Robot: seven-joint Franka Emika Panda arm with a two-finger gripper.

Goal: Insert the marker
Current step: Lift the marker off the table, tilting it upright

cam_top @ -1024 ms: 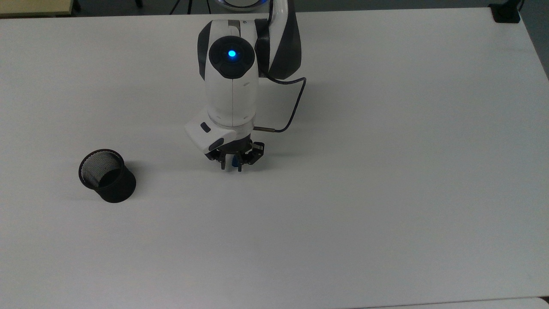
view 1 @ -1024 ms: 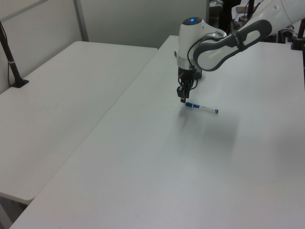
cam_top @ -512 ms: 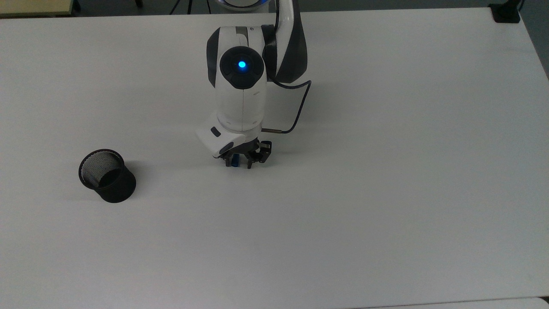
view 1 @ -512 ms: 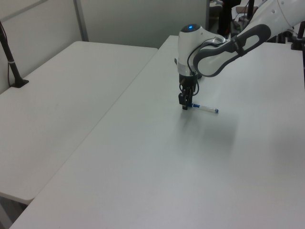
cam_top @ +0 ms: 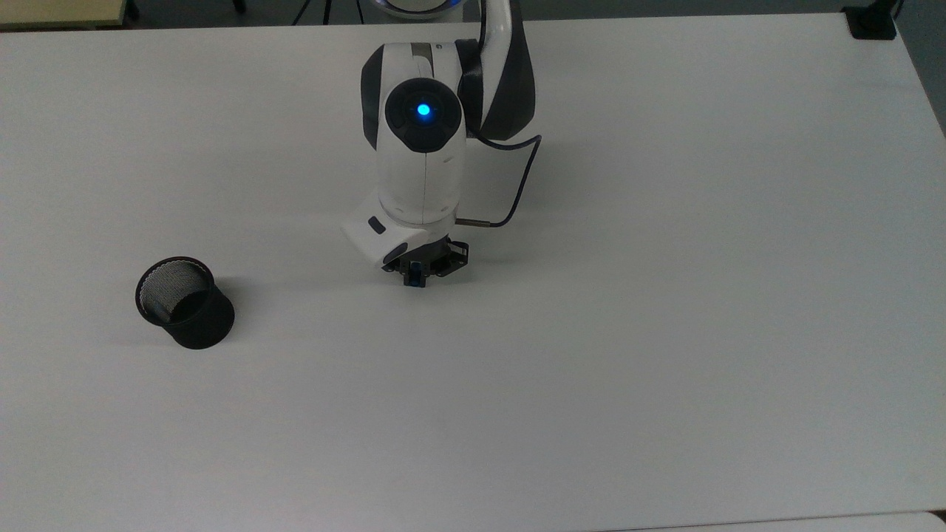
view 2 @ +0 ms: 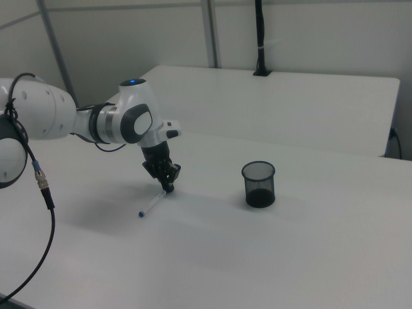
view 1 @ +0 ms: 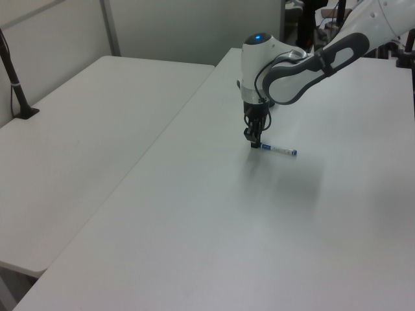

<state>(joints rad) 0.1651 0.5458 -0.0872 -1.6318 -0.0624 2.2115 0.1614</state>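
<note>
The hand (view 2: 168, 187) grips the marker (view 2: 152, 203) near the cup (view 2: 259, 184).

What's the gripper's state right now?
Gripper: down at the capped end of the marker, which lies on the table; shut on it.

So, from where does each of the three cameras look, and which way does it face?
Top view: above, looking down on the table; arm from above, gripper, black mesh cup.
Left view: raised beside the table, facing along it; arm, gripper at the marker.
Right view: raised on the other side; arm, marker, cup.
Left and right views share the marker.
</note>
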